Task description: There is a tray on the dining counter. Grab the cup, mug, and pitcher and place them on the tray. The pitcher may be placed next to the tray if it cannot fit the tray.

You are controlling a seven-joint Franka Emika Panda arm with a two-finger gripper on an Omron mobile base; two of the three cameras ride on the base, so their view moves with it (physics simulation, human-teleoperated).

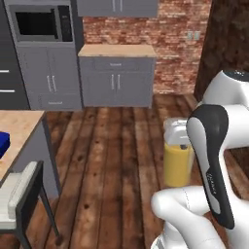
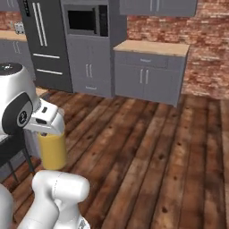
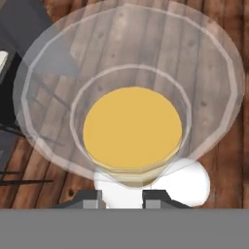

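Hardly any writing can be read. The dark panel on the robot arm's forearm (image 1: 214,165) carries a small pale marking running along its length, too small and blurred to make out as letters. The dark round joint cap on the arm (image 2: 18,118) shows a small white mark, also unreadable. The microwave (image 1: 41,23), the refrigerator (image 2: 44,40) and the cabinet fronts (image 2: 147,76) bear no legible labels, brands or numbers.

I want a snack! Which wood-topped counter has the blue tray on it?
The dining counter at the left, beside the stool, carries the tray. The smaller counter against the brick wall shows no tray.
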